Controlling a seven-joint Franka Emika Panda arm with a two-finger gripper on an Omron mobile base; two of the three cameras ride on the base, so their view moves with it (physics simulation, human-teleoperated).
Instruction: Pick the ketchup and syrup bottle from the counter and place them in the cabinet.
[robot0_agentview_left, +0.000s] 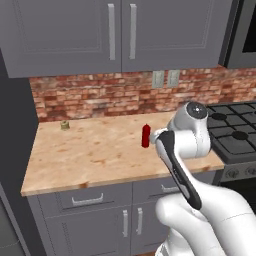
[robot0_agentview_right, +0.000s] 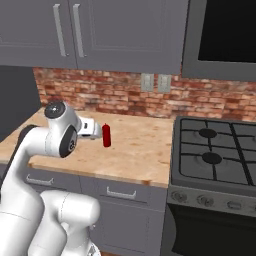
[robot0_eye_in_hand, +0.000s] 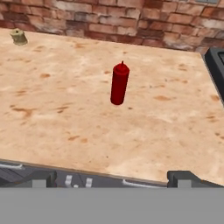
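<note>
One counter (robot0_agentview_left: 100, 155) of tan butcher block runs from a dark panel on the left to the black stove (robot0_agentview_right: 220, 155) on the right, whose far side is cut off in both base views. Above it hang two wall cabinet doors (robot0_agentview_left: 120, 30) with silver bar handles, their tops out of frame. One ketchup (robot0_eye_in_hand: 119, 83) stands upright near the middle of the counter, apart from everything else; in the left base view the arm covers its right edge. One small dull object (robot0_agentview_left: 64, 125) sits far back near the brick wall, too small to identify. The gripper (robot0_eye_in_hand: 113, 178) hangs off the counter's front edge, jaws spread wide, empty; only two dark fingertips (robot0_eye_in_hand: 183, 178) show.
</note>
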